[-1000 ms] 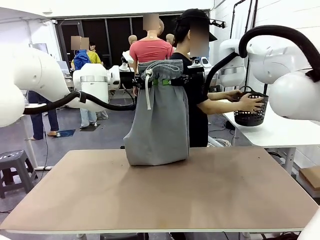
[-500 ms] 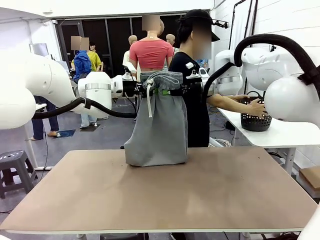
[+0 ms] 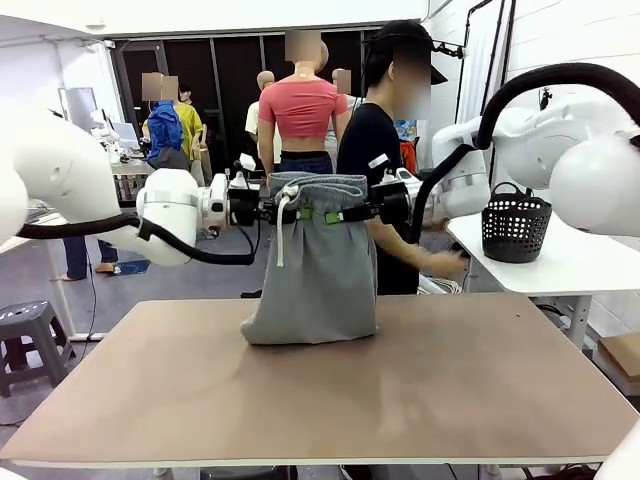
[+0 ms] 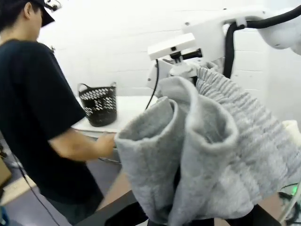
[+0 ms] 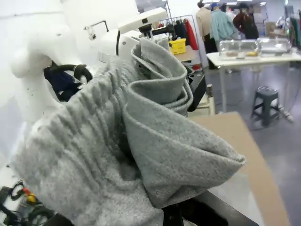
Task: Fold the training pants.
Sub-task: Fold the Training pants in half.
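The light grey training pants (image 3: 318, 270) hang by the gathered waistband above the far side of the brown table (image 3: 330, 390), their lower end bunched on the tabletop. A white drawstring dangles at the waistband's left. My left gripper (image 3: 288, 213) is shut on the waistband's left end and my right gripper (image 3: 345, 215) is shut on its right end, both at the same height. In the left wrist view bunched grey pants (image 4: 202, 150) cover the fingers. In the right wrist view folded pants fabric (image 5: 141, 141) hides the fingers too.
A person (image 3: 385, 170) in a black shirt stands just behind the pants, one hand (image 3: 445, 264) reaching low toward the table's far right corner. A black mesh basket (image 3: 517, 222) sits on the white side table (image 3: 550, 265) at right. A grey stool (image 3: 30, 335) stands at left.
Both grippers have come down with the waistband, so more of the pants piles on the table. The person let go of the black basket, and their hand dropped lower.
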Motion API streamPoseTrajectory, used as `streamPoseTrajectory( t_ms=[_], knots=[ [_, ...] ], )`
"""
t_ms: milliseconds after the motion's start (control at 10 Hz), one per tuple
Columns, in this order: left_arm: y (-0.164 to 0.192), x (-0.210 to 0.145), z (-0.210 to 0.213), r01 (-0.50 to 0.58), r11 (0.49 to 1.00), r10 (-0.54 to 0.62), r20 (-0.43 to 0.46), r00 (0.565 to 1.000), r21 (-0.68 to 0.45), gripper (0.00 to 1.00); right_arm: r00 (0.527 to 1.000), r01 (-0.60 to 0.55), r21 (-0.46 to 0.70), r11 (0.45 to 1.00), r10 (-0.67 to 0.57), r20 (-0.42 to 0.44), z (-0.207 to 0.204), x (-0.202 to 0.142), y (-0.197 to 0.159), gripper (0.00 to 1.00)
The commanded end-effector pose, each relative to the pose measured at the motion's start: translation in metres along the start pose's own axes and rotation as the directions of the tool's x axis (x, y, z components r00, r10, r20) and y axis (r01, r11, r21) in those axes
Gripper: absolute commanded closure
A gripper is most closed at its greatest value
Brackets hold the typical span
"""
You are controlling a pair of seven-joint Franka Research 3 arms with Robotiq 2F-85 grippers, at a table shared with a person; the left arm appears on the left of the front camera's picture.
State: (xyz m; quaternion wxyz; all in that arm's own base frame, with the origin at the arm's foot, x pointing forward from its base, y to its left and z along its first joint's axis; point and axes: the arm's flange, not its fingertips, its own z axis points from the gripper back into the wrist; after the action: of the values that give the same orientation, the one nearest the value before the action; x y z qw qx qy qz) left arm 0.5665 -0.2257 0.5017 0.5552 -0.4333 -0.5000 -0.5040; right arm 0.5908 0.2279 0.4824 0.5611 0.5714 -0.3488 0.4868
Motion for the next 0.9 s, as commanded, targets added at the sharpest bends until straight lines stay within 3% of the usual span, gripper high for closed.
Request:
streamPoseTrajectory(
  t_ms=[0,400,500,600,800],
  knots=[
    [-0.024,-0.008,0.019,-0.066,0.997,0.066,-0.015,0.998,-0.045,1.0,0.993,0.108,0.029,0.994,-0.106,-0.057,0.014,-0.027,0.023,1.0],
    [-0.073,-0.057,0.023,-0.196,0.975,0.202,0.056,0.978,-0.1,1.0,0.955,0.295,0.07,0.953,-0.292,-0.053,0.011,-0.09,0.045,1.0],
    [-0.08,-0.058,0.026,-0.21,0.969,0.221,0.08,0.972,-0.128,1.0,0.955,0.295,0.086,0.952,-0.291,-0.053,0.005,-0.094,0.045,1.0],
    [-0.066,-0.067,0.0,-0.177,0.977,0.178,-0.003,0.984,-0.122,1.0,0.971,0.24,0.07,0.968,-0.239,-0.023,-0.005,-0.08,0.035,1.0],
    [-0.066,-0.067,0.0,-0.177,0.977,0.178,-0.003,0.984,-0.122,1.0,0.971,0.24,0.07,0.968,-0.239,-0.023,-0.005,-0.08,0.035,1.0]
  ],
)
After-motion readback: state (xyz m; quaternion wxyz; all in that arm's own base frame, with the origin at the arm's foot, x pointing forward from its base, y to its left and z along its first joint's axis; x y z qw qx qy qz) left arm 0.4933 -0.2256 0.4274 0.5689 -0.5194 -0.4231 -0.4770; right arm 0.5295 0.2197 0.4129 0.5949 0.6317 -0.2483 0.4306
